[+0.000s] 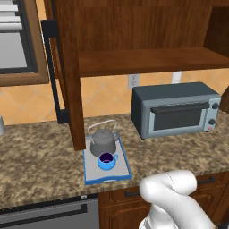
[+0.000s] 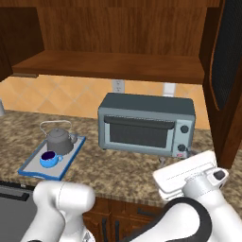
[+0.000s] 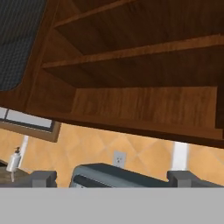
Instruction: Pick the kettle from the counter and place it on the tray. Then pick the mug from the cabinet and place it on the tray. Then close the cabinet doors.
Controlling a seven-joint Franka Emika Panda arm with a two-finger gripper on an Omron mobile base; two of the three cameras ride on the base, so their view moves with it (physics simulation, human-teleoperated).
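fingers (image 3: 112, 178): spread wide, pinching nothing
above fingers: cabinet (image 3: 131, 70) shelves, hand view
base views: kettle (image 1: 103, 141) and mug (image 1: 106, 160) on tray (image 1: 89, 176), on surface (image 1: 40, 156)
doors: cabinet doors (image 2: 227, 71) open

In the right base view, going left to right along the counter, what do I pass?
Tray carrying the mug then the kettle → toaster oven → open cabinet door.
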